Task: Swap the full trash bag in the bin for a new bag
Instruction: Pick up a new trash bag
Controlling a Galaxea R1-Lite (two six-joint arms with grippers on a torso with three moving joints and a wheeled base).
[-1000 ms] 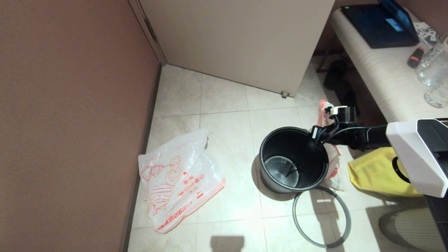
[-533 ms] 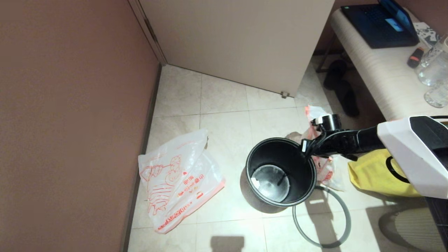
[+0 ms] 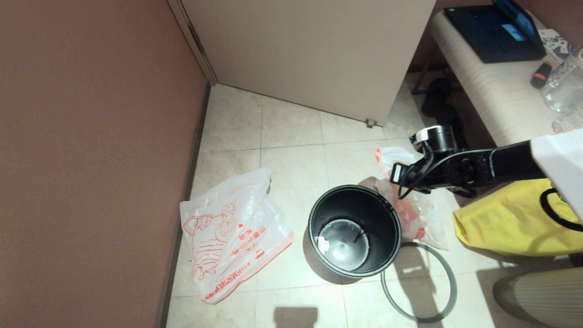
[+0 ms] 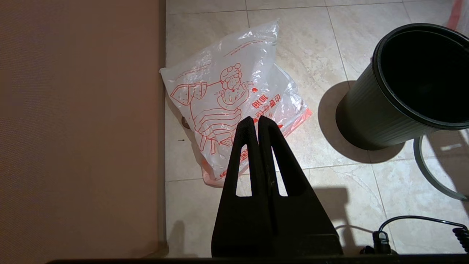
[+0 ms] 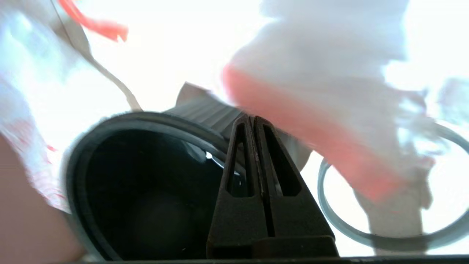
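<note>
Head view: the bin [image 3: 354, 230] is sliding toward the new bag [image 3: 232, 237] as the right claw [image 5: 253, 121], closed and empty, is lifting off (full trash bag [image 3: 412, 205] lying out beside it).

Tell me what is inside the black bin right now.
The bin holds no bag: its grey floor shows, with one small white scrap near the left side. The near inner wall is hidden from the head view. The full trash bag lies outside, behind it.

Beige tiled floor [image 3: 291, 123], brown wall [image 3: 91, 136], pale door [image 3: 309, 50], striped bench [image 3: 496, 91].
</note>
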